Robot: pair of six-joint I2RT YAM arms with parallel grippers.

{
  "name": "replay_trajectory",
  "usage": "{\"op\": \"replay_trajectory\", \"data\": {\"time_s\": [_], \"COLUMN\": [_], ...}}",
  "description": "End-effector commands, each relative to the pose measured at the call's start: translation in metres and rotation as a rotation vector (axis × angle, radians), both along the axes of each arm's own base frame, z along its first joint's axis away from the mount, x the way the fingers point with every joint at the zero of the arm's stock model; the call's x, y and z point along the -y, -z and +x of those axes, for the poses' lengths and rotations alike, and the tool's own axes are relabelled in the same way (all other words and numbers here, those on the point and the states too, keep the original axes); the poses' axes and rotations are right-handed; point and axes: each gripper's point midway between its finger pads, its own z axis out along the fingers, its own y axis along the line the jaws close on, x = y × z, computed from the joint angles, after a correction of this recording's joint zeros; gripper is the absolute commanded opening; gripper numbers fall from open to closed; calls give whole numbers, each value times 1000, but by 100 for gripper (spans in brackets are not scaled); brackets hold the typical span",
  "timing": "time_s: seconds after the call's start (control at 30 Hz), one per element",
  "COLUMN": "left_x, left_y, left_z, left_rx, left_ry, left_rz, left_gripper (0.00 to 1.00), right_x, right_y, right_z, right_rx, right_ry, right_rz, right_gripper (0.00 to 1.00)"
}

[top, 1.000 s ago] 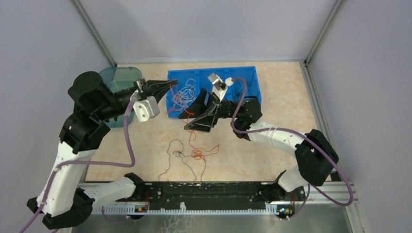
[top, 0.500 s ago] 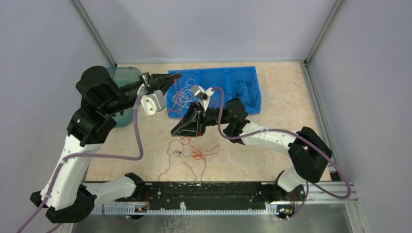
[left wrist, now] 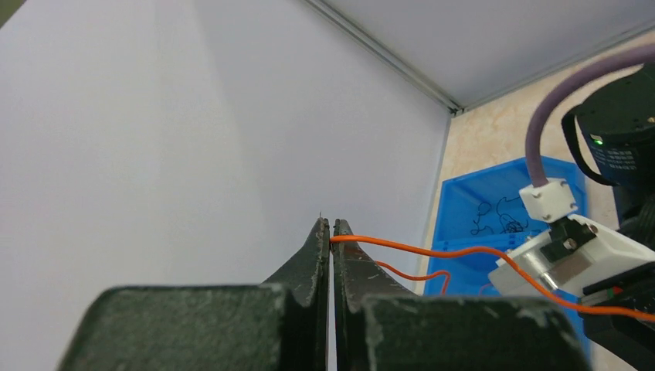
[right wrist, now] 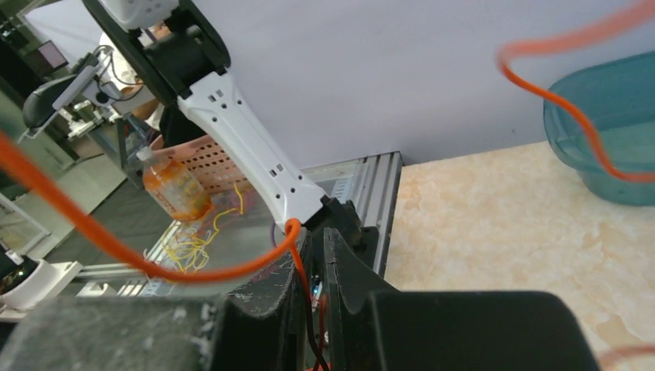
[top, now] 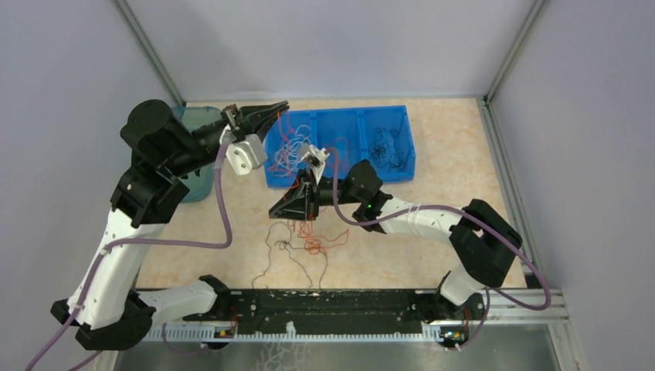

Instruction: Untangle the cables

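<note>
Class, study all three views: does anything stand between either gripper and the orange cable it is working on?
Nothing visible does. The left gripper is shut directly on the orange cable, and the right gripper is shut on orange cable too.

Thin orange-red cable, white cables, black cables. Solid blue bin. Translucent teal basin far left. Beige surface, marbled, faint veins. Black left tool and right tool. White arms, black joints, purple-grey hoses. Pale grey walls. Orange bottle, salmon latticed basket.
</note>
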Motion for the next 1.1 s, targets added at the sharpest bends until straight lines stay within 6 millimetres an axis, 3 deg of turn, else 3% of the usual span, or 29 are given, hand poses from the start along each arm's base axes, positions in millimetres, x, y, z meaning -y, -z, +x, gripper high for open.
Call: {"op": "replay_trajectory", "data": {"time_s": [0.0,0.2,0.27,0.5,0.53,0.63,0.73,0.83,0.9,0.97,1.07], "left_x": [-10,-21,-24,-30,-30,-24,-13,-2,5,12,23], "left_y": [-33,-68,-77,-101,-102,-93,-69,-43,-27,-13,2], "left_z": [3,19,20,21,22,30,43,58,70,81,98], "left_rx": [115,255,286,374,372,344,263,176,124,72,28], "left_ry": [-55,-170,-185,-228,-229,-225,-212,-206,-210,-213,-214], "left_rz": [-58,-131,-143,-157,-156,-136,-106,-85,-83,-91,-114], "left_gripper": [0,0,0,0,0,0,0,0,0,0,0], "right_x": [-5,-1,1,21,23,36,59,84,95,109,138], "right_y": [25,73,80,112,127,118,78,53,54,68,76], "right_z": [7,12,12,12,16,26,38,62,81,106,128], "right_rx": [10,-40,-53,-103,-129,-169,-172,-163,-99,-60,-29], "right_ry": [36,90,105,186,204,247,303,449,586,756,948], "right_rz": [-24,-85,-85,-86,-108,-42,84,129,61,-85,-179], "right_gripper": [12,14,15,14,13,17,26,35,38,43,41]}}
